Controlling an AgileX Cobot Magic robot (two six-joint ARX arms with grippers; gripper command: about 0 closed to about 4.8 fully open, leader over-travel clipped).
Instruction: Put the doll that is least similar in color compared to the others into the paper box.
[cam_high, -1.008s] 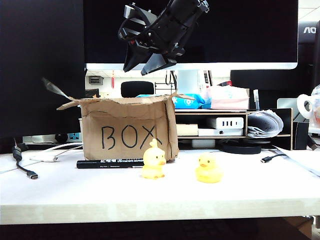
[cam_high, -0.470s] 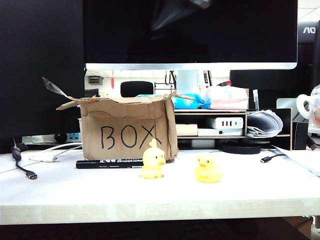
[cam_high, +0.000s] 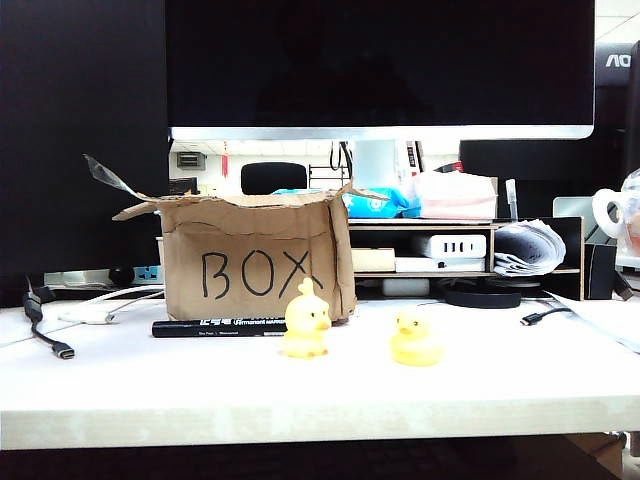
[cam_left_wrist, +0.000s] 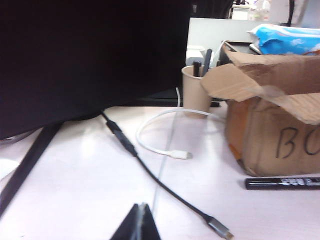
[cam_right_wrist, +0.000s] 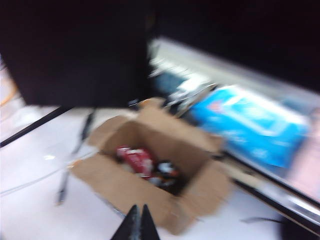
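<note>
Your right hand (cam_right_wrist: 138, 220) is pulling up and away from the paper box (cam_right_wrist: 150, 170), fingers pressed together, carrying nothing. Inside the box, blurred red and dark shapes are showing; you cannot pick out the doll. Your left hand (cam_left_wrist: 138, 222) is sitting low over the tabletop (cam_left_wrist: 90, 170), fingertips meeting, empty. Two yellow ducks (cam_high: 306, 320) are standing before the box.

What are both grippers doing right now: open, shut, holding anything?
Left gripper: shut, empty, low over the table beside the black cable.
Right gripper: shut, empty, pulling up and away from the cardboard box.
</note>
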